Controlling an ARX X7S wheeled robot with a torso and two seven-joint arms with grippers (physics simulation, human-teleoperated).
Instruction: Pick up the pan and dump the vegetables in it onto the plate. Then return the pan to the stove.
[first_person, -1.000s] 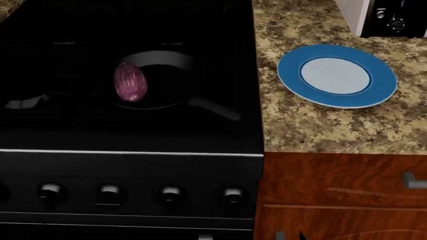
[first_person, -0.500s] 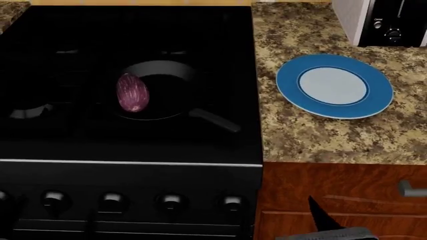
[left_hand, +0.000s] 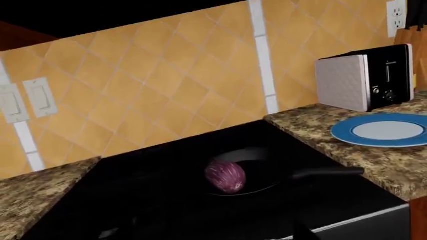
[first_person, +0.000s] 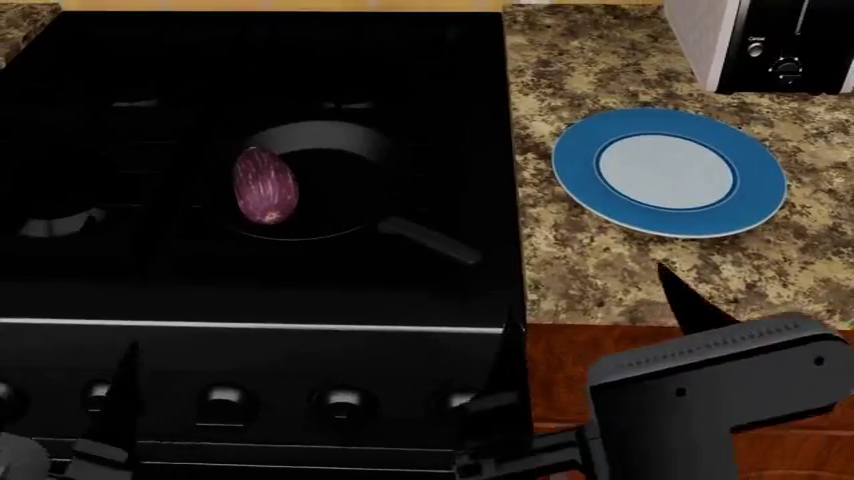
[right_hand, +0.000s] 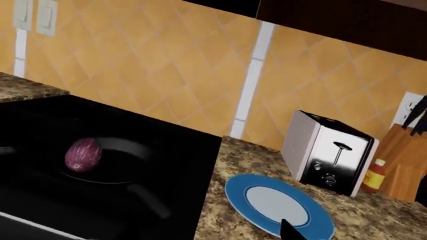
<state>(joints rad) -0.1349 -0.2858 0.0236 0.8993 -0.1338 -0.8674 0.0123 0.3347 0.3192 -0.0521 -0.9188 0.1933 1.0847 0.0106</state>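
The stove (first_person: 254, 150) fills the left and centre of the head view, its knob row along the lower edge; the granite counter (first_person: 601, 260) adjoins it on the right. Both arms sit low in front of the stove and nowhere near the cookware: the right gripper (first_person: 594, 380) shows as a grey housing with dark finger blades at roughly 5 o'clock in the head view, and the left gripper (first_person: 114, 420) as a dark blade at roughly 7 o'clock. Whether either one is spread or closed cannot be told from any view; neither holds anything. The pan (first_person: 314, 180) rests on a burner a little left of the head view's centre, its handle (first_person: 427, 240) pointing toward about 4 o'clock from the pan's middle, toward the counter side. The plate (first_person: 670, 172) lies flat on the counter at 3 o'clock from the pan, well apart from it, and carries nothing. A toaster (right_hand: 327, 152) stands behind the plate near the backsplash. The eggplant (first_person: 264, 185) lies inside the pan against its 9 o'clock rim. Assessment: no part of the task is complete. Approach to the handle, grasp, lift, carry to the plate, tipping out and return to the stove all remain outstanding.
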